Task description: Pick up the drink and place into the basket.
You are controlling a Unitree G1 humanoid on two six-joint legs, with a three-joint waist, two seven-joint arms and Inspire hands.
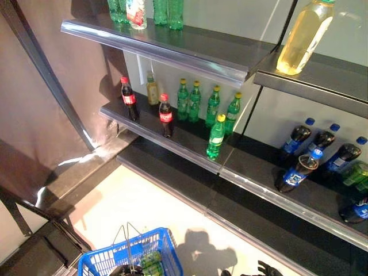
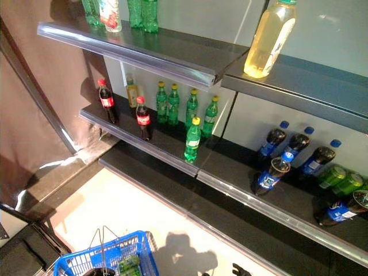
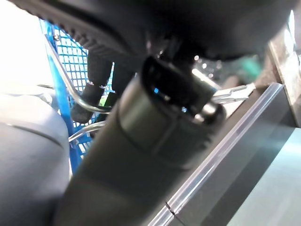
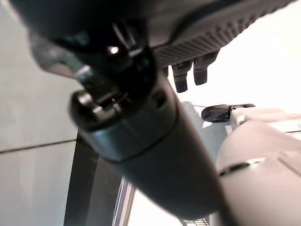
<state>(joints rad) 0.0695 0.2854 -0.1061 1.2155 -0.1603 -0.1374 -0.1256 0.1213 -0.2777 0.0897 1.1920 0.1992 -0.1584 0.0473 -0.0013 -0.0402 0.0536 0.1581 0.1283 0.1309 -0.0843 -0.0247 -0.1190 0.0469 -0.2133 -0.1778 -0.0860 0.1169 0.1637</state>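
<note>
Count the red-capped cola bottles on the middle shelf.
2. One cola bottle stands at the shelf's left end; the other cola bottle stands nearer the front edge, left of the green bottles. None seem hidden.

**Surfaces in front of me**

My shelves (image 1: 190, 49) are dark, smooth metal with a glossy sheen and shiny clear strips along their front edges. The bottles (image 1: 216, 137) at mid-frame are glossy, see-through plastic. My basket (image 1: 164, 241), lower left, is blue plastic mesh with thin bright wire handles (image 1: 127, 236). The curtain (image 1: 40, 115) on the left looks like matt brown cloth. The floor (image 1: 138, 201) is pale and smooth.
</note>
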